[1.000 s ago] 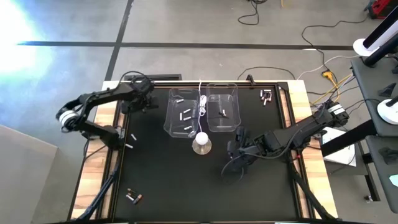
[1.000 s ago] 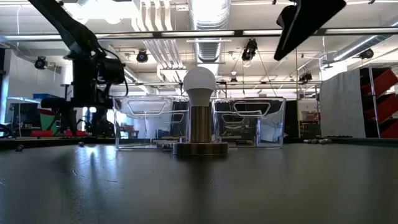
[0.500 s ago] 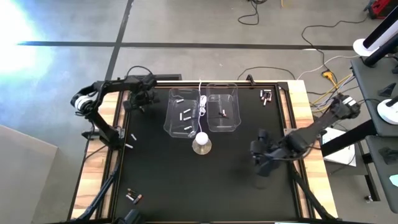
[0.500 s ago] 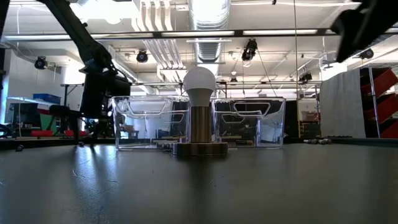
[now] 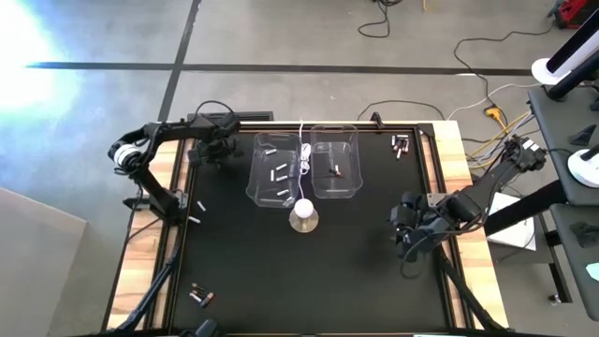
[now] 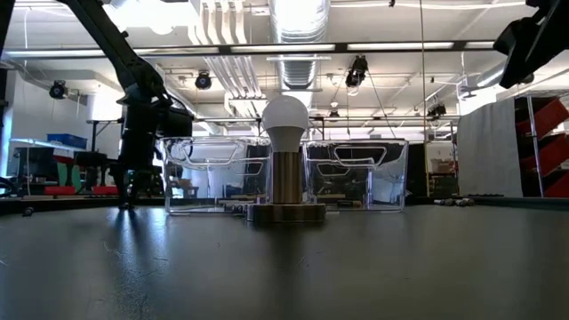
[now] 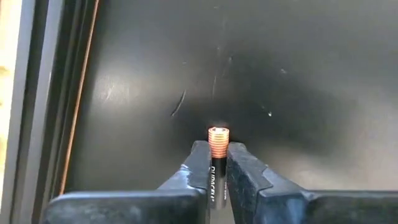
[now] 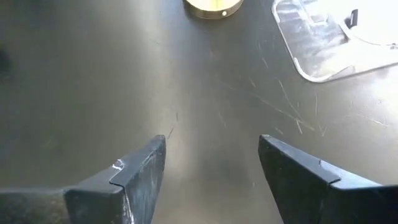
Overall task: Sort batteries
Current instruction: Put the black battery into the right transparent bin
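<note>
Left claw (image 7: 217,163), at the table's (image 5: 281,271) ten o'clock corner, clamped on a copper-topped battery (image 7: 217,142); right claw (image 8: 211,163), at four o'clock, fingers spread apart.

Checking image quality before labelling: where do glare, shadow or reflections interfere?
High view: glare whitens the floor's upper left. Low view: the clear bins mirror ceiling lights. Left wrist view: a dark shadow on the mat surrounds the battery in the left pincer.
</note>
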Robot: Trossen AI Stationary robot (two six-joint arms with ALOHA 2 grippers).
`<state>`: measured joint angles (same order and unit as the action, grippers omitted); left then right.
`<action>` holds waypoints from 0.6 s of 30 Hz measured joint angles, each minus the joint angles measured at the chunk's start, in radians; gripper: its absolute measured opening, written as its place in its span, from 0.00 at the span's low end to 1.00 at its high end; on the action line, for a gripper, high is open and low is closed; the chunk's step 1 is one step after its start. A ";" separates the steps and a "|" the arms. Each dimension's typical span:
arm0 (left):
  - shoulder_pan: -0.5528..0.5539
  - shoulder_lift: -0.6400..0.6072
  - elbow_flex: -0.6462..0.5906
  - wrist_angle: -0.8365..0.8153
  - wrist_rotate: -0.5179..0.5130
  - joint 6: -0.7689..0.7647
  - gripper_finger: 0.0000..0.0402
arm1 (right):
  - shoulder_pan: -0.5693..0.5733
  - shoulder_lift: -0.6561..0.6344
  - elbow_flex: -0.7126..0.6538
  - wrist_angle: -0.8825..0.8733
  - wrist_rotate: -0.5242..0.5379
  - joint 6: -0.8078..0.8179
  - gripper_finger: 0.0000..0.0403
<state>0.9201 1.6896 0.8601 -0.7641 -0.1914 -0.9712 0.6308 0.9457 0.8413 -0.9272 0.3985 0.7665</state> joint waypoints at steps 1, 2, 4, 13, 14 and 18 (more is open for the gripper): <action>-0.007 -0.012 -0.002 0.006 -0.004 0.015 0.03 | 0.000 -0.001 0.000 0.000 0.006 -0.006 0.61; -0.015 -0.024 -0.003 0.009 -0.009 0.033 0.03 | 0.000 -0.001 0.000 0.000 0.013 -0.009 0.61; -0.037 -0.058 -0.006 0.015 -0.018 0.069 0.03 | 0.000 0.002 0.000 0.002 0.030 -0.020 0.62; -0.393 -0.432 -0.056 0.060 -0.171 0.119 0.01 | 0.000 0.039 -0.012 0.190 0.077 -0.134 0.67; -0.468 -0.479 -0.074 0.089 -0.202 0.101 0.01 | 0.000 0.045 -0.015 0.231 0.080 -0.159 0.68; -0.821 -0.633 -0.177 0.399 -0.393 0.074 0.01 | -0.004 0.082 -0.043 0.460 0.144 -0.294 0.69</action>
<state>0.0988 1.0564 0.6835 -0.3649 -0.5848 -0.8973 0.6271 1.0273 0.7980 -0.4670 0.5424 0.4722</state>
